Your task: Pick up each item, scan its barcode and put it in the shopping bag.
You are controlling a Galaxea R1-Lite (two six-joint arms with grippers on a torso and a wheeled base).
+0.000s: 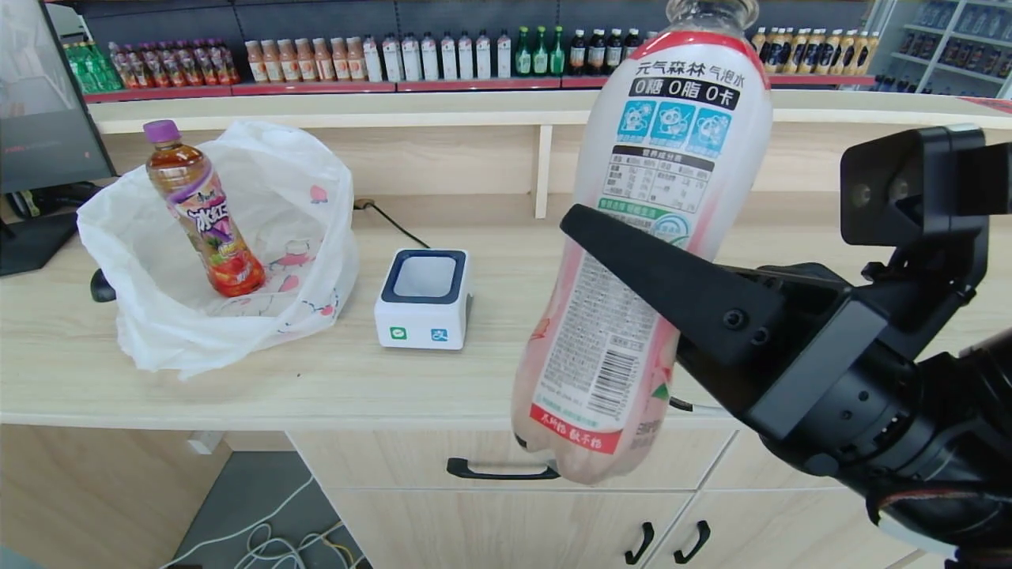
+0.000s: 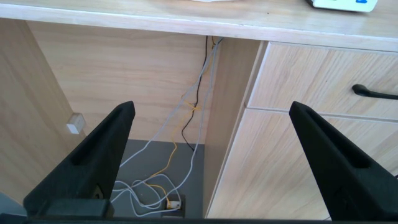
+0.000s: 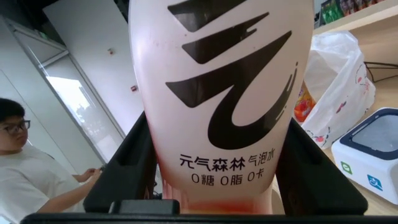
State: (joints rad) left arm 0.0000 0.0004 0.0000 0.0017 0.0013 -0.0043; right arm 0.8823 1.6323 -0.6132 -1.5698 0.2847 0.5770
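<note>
While the right gripper [image 1: 617, 237] hangs raised before the light wooden counter [image 1: 316, 371], its black fingers are clamped on either side of a tall pink-and-white labelled plastic drink bottle [image 1: 601, 356]. The bottle is held nearly upright, neck tilted slightly away, with its barcode panel facing the head camera. On the counter, to the bottle's left, sits a white box scanner with a dark blue rimmed window [image 1: 424, 299]. Further left lies an open white plastic shopping bag [image 1: 300, 205]. A purple-capped brown tea bottle [image 1: 207, 213] stands leaning inside it. The left gripper [image 2: 212, 112] is above the counter edge, fingers wide apart and holding nothing, facing the cabinet front and loose floor cables [image 2: 149, 186].
</note>
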